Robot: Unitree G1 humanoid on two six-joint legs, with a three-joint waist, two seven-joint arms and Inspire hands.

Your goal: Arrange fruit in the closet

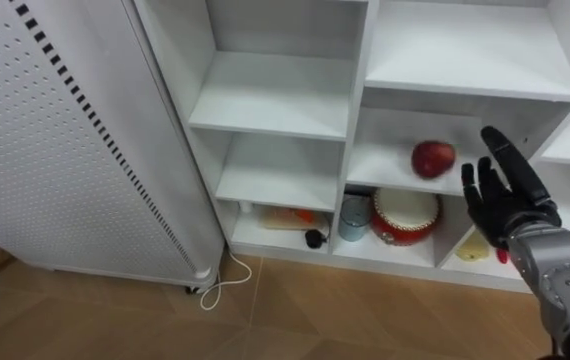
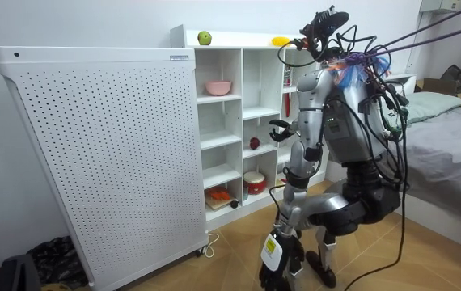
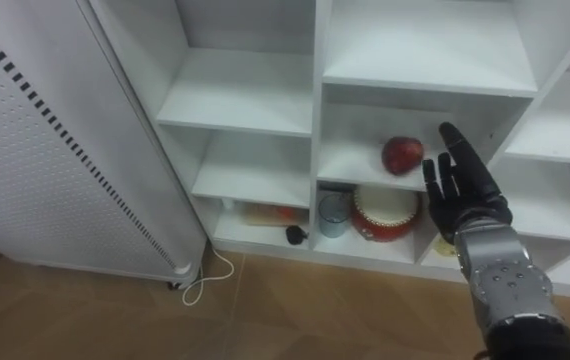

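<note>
White boards of the closet (image 1: 275,95) look smooth and hard, with square open compartments. Beside it stands a perforated panel (image 1: 55,130), and below is a wooden floor (image 1: 315,310). On a middle shelf I see one red apple (image 1: 433,158), round and glossy, lying alone above a red round tin (image 1: 405,215) and a pale cup (image 1: 353,218). My right hand (image 1: 505,205) is just beside the apple, on its right, with fingers straight and spread, holding nothing. The left hand (image 2: 274,273) hangs low near the floor in the room view. I judge the apple is light and firm, but its skin is slippery and it can roll on such a smooth shelf. It also bruises under strong pressure. I would take it around the widest part, thumb against fingers, gently.
</note>
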